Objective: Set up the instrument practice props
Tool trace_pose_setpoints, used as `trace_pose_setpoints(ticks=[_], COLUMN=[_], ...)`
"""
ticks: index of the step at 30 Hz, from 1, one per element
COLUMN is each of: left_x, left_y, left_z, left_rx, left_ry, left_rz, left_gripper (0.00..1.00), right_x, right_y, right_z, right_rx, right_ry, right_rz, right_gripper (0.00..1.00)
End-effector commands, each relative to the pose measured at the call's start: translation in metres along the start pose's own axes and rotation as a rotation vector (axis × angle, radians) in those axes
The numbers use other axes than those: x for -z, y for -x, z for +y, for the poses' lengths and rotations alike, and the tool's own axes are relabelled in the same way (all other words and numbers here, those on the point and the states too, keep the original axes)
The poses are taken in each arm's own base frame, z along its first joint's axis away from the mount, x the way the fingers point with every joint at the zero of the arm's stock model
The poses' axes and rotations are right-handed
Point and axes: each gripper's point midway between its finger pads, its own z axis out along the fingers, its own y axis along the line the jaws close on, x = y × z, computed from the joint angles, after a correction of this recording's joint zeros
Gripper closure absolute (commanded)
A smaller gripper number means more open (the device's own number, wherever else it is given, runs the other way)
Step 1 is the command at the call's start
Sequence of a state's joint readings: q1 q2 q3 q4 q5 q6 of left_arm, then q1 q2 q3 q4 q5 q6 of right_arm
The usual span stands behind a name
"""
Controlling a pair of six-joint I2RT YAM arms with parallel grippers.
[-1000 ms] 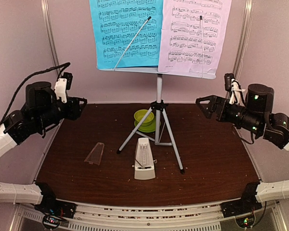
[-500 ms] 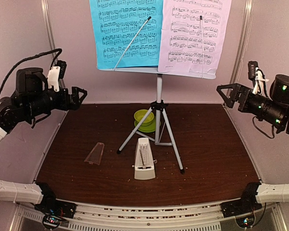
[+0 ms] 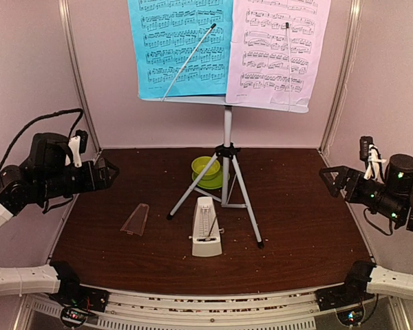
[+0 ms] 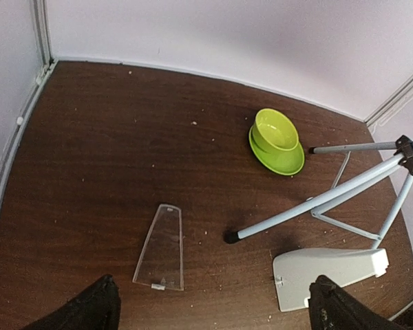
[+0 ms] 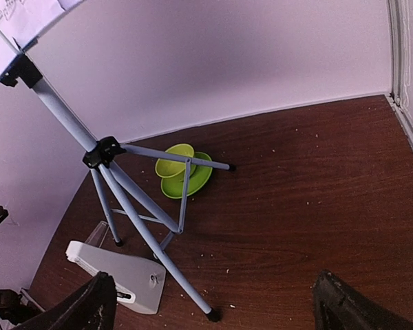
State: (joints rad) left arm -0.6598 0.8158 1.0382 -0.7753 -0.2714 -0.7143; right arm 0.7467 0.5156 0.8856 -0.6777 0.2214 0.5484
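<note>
Behind tripod [image 3: 226, 151] legs, bowl [image 3: 204, 166] partly hidden.

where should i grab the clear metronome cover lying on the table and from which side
Probably across its two long slanted edges, near the narrow end, coming straight down with the open left gripper. The clear cover lies flat on the table, left of the metronome, so only those edges give opposing faces.

The music stand [image 3: 227, 130] stands mid-table [image 3: 303, 220], toward the back, with the left sheet [image 3: 182, 48] and right sheet [image 3: 279, 48] side by side on its desk. The bowl [image 3: 205, 167] (on its saucer [image 3: 212, 183]) sits just behind the tripod legs. The metronome [image 3: 206, 237] sits before them, with the cover [image 3: 135, 220] lying flat to its left, apart.
</note>
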Motion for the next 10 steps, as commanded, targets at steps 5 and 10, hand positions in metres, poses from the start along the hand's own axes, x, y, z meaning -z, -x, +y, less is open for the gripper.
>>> trace_pose_setpoints(ticks=[5, 10], left_x=[-0.008, -0.009], left_y=[-0.014, -0.011], left_z=[0.016, 0.019], left_rx=[0.152, 0.153], left_ry=[0.048, 0.088], left_rz=[0.005, 0.013], left_gripper=[0.02, 0.02], right_x=[-0.011, -0.014], right_y=[-0.020, -0.014], right_z=[-0.012, -0.006], right_rx=[-0.065, -0.066], right_ry=[-0.030, -0.013], right_rz=[0.026, 0.018], right_gripper=[0.00, 0.00])
